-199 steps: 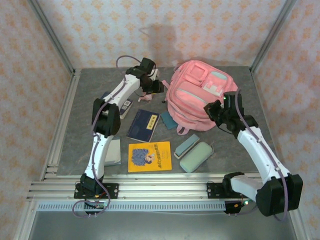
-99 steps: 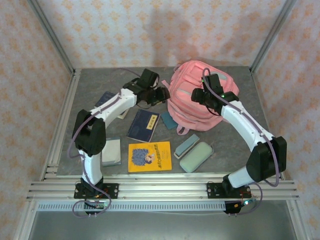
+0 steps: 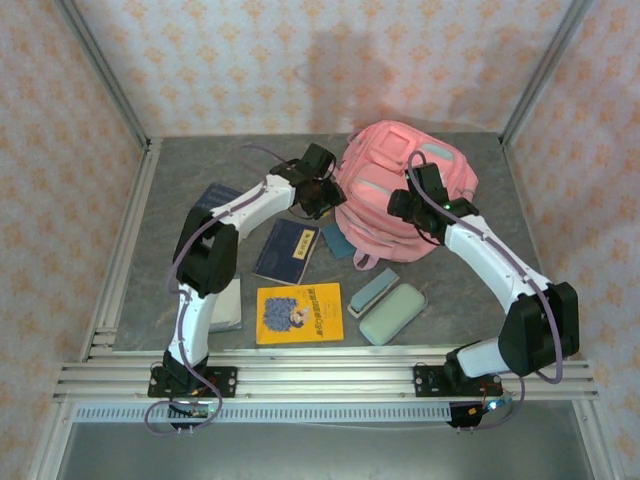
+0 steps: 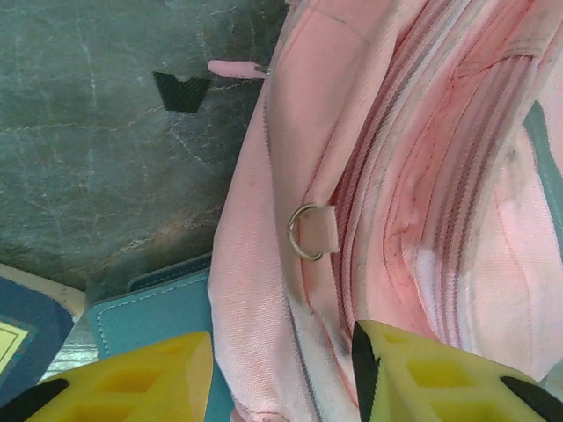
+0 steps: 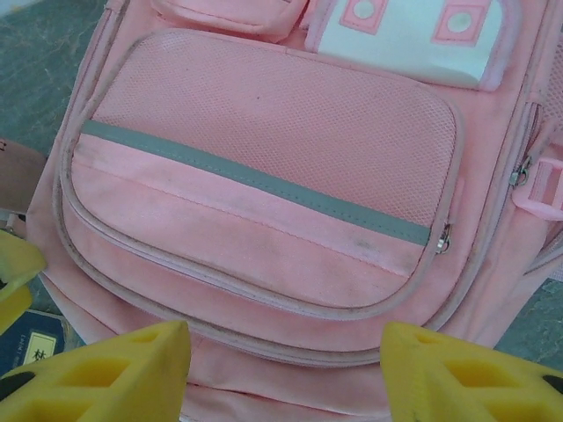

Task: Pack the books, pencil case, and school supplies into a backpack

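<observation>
While the teal pad (image 3: pixel 337 241) touches the backpack (image 3: pixel 385 160), a navy book (image 3: pixel 287 250) lies near.

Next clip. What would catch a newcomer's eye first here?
The pink backpack at the back right of the table, with both arms bent in toward it. The left pincer sits at its edge, the right pincer over its front pocket, both with jaws apart. Nearer, a yellow book and mint pencil case lie flat.
</observation>
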`<move>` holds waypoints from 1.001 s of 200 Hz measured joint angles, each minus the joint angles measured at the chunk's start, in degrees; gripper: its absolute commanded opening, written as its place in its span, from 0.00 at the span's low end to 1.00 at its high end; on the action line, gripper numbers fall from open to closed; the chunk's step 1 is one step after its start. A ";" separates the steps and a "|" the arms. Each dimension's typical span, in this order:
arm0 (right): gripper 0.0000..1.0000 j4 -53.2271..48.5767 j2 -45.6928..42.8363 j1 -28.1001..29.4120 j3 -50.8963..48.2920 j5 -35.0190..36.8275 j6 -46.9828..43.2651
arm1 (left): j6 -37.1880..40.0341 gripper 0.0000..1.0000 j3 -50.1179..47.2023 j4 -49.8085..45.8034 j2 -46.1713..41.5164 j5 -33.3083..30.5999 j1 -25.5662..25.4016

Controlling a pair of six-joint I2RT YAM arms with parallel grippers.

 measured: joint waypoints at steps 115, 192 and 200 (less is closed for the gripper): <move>0.51 3.04 -5.16 0.00 -3.80 -2.08 -8.57 | 1.16 0.00 11.15 -4.46 4.39 0.44 0.00; 0.71 12.31 -11.30 0.00 -8.39 -11.32 -35.23 | 11.19 0.00 22.77 -14.91 4.37 1.81 0.87; 0.72 13.27 -11.19 0.00 -9.01 -12.39 -37.27 | 11.47 0.00 22.93 -15.39 4.37 2.21 1.29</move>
